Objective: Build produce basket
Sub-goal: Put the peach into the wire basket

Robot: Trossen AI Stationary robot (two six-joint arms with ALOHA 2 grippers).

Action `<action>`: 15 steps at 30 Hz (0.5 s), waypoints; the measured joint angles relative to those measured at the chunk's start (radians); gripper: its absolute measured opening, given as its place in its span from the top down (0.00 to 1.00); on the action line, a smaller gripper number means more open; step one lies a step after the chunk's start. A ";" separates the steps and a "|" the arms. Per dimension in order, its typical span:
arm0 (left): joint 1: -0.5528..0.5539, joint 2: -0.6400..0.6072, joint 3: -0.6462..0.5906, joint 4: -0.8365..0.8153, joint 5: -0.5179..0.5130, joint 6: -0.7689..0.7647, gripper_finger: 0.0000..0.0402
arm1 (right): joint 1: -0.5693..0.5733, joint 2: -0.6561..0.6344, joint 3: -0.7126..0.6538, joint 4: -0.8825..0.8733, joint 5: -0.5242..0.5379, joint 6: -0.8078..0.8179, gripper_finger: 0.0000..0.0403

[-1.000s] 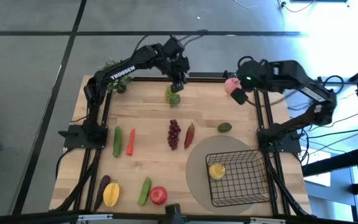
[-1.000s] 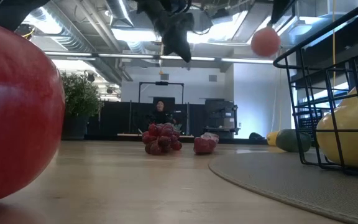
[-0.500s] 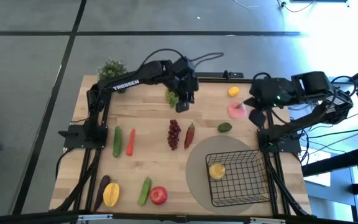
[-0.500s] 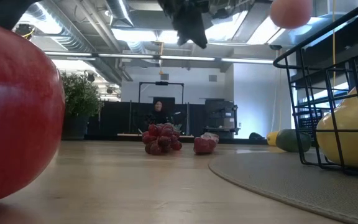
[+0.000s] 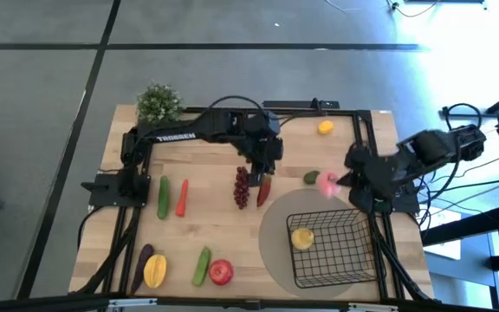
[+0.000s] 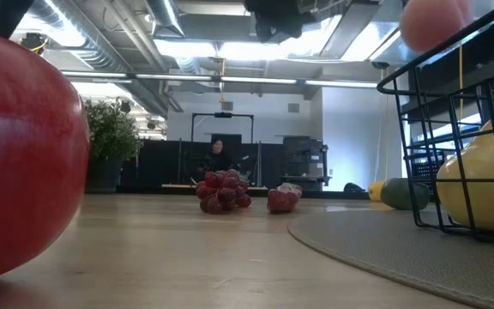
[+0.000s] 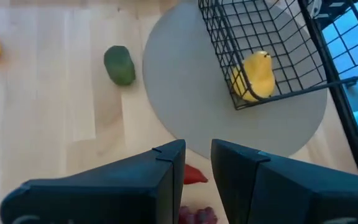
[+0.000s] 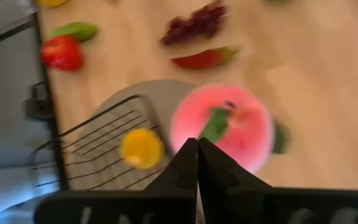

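The black wire basket (image 5: 332, 247) stands on a round grey mat (image 5: 271, 230) with a yellow pear (image 5: 301, 237) inside it. My right gripper (image 5: 340, 179) is shut on a pink peach (image 5: 327, 182), in the air just beyond the basket's far side, beside the avocado (image 5: 313, 178). My left gripper (image 5: 262, 169) hovers over the dark red grapes (image 5: 243, 186) and the chili (image 5: 264, 186). A narrow gap shows between its fingers (image 7: 197, 162), with nothing in it. My right gripper pinches the peach's green leaf (image 8: 215, 124), at the top of the fruit, between its two shut fingertips. The fingers slant down from above. The peach (image 8: 222, 127) hangs below them, clear of the table.
A lemon (image 5: 325, 127) lies at the far edge and a potted plant (image 5: 157, 102) stands at the far left corner. A cucumber (image 5: 163, 197) and carrot (image 5: 182, 197) lie at the left. Eggplant (image 5: 143, 260), mango (image 5: 154, 271), another cucumber (image 5: 202, 266) and apple (image 5: 221, 272) lie near the front.
My right gripper has swung from the table's far edge toward the near edge, sinking a little, and has carried the hanging peach up to the basket's far side. My left gripper has gone from near the far edge toward the near edge and now hangs over the dark grapes and chili.
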 joint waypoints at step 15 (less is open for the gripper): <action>-0.131 -0.085 -0.001 -0.039 -0.163 -0.126 0.83 | 0.346 0.023 -0.149 0.242 -0.004 0.291 1.00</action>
